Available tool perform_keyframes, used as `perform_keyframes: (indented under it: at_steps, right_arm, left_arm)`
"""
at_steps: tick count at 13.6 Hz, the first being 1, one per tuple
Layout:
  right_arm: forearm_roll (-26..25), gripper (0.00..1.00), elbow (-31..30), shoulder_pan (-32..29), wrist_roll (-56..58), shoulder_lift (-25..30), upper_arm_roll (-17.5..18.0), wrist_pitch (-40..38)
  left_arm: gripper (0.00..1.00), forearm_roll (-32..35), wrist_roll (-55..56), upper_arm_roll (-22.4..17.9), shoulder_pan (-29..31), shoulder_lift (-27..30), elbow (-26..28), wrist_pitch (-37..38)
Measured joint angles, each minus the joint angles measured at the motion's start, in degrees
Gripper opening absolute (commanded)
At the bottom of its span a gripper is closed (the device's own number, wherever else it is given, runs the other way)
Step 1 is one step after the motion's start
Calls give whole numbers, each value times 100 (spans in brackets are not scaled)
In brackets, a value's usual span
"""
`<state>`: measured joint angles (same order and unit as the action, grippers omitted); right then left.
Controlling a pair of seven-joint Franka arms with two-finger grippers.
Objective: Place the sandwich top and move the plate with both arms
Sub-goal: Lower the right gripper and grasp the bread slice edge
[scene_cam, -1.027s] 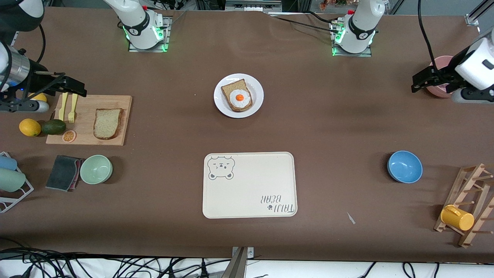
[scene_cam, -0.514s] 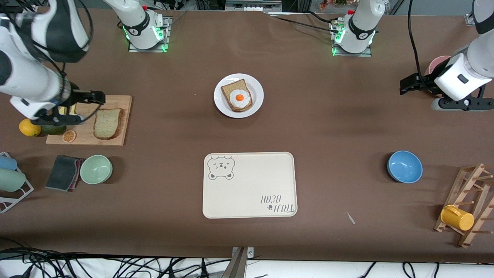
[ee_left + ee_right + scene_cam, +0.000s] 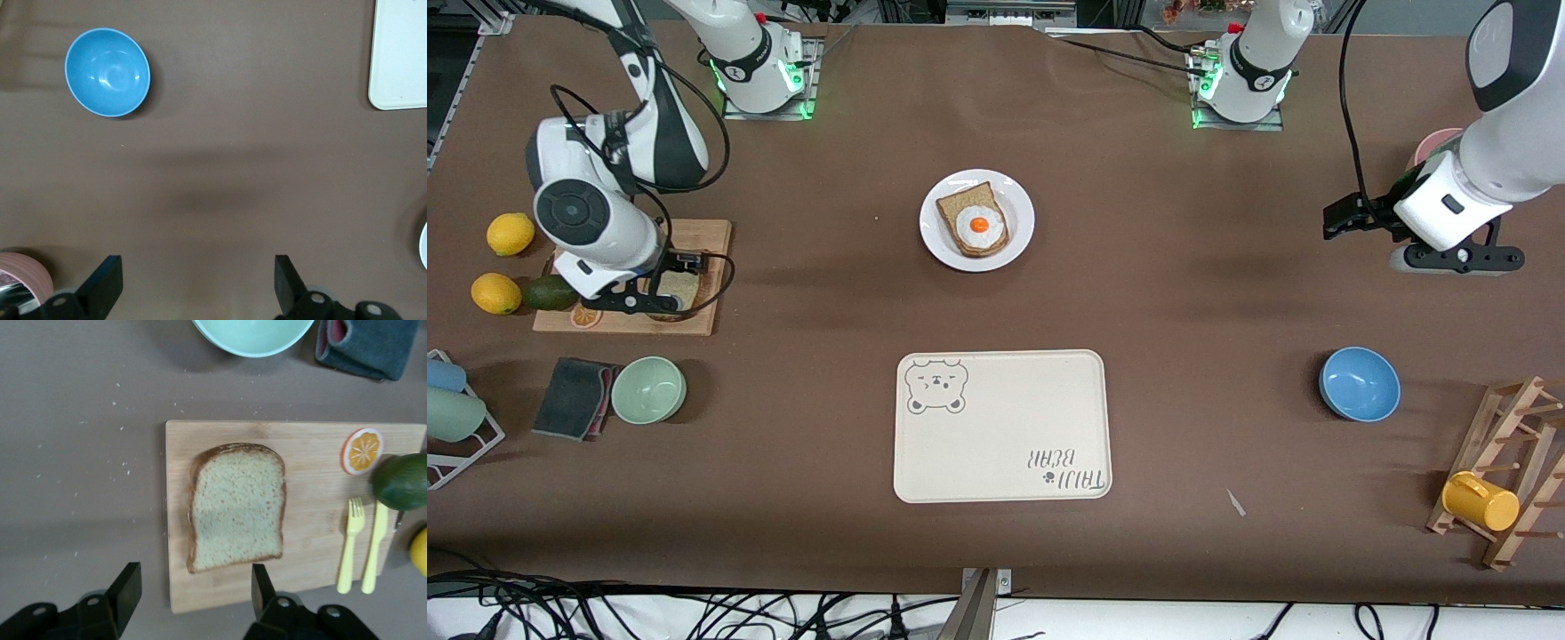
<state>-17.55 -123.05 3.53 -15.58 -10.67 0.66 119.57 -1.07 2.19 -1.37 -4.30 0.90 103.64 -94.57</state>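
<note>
Now right tool (image 3: 193,590) wide over sandwich top (image 3: 236,506); left tool (image 3: 198,283) wide, waiting.

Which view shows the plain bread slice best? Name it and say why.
The right wrist view: the plain bread slice lies whole on the cutting board. In the front view the right gripper hides most of it; the left wrist view misses it.

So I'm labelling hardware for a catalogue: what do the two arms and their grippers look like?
Both arms are glossy white jointed tubes with black bands, trailing black cables, on bases lit green. The right gripper and left gripper are black, each with two flat fingers.
</note>
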Motion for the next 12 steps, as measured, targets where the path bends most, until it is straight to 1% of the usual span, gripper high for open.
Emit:
perform_keyframes:
  at_steps: [2,5,7,9,12]
  right_arm:
    - [-42,59,-22,0,-68,-250,-1,313]
    - [-151,58,-139,-2,-147,-547,-56,843]
    - [-196,54,-295,-11,-151,-670,-159,1195]
    - [-232,54,-377,-21,-151,-755,-249,1357]
    - [-245,50,-432,-31,-151,-904,-360,1571]
  left_arm:
    - [100,0,-30,-22,12,107,-37,120]
    - [100,0,-54,-38,101,202,-132,267]
    - [100,0,-62,-46,123,242,-150,280]
    - [100,0,-63,-48,123,248,-153,282]
    - [100,0,-63,-46,123,267,-207,282]
